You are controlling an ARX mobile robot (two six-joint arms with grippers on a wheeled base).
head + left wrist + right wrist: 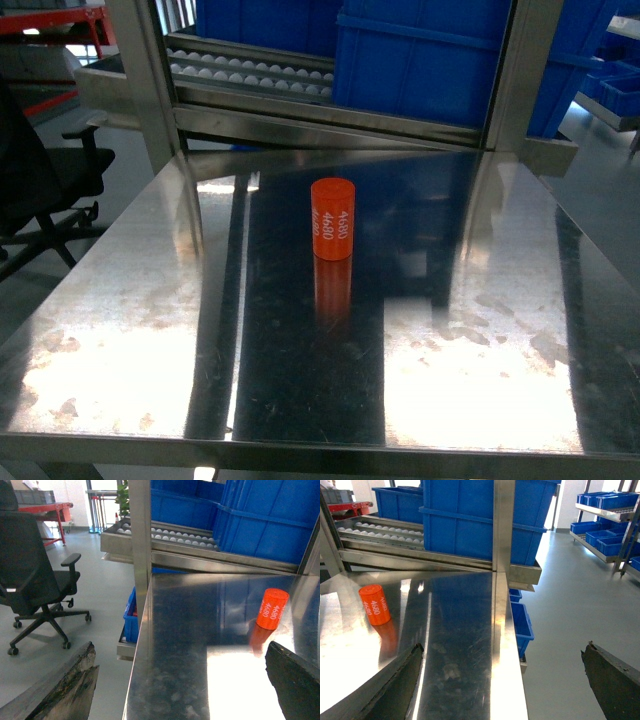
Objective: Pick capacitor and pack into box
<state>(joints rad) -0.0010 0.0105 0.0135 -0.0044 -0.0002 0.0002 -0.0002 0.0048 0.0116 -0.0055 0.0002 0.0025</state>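
Note:
An orange cylindrical capacitor [333, 218] marked 4680 stands upright near the middle of the steel table [150, 300]. The left wrist view has the capacitor [272, 608] at the right, just beyond the right finger. My left gripper [182, 677] is open and holds nothing, straddling the table's left edge. The right wrist view has the capacitor [374, 604] far to the left. My right gripper [502, 672] is open and holds nothing over the table's right edge. Neither gripper shows in the head view. The box is out of view.
Blue plastic bins [440, 55] sit on a roller rack [250, 75] behind the table, with steel posts [145, 80] at the back corners. A black office chair [35, 580] stands left of the table. More blue bins [522, 625] hang below its right edge.

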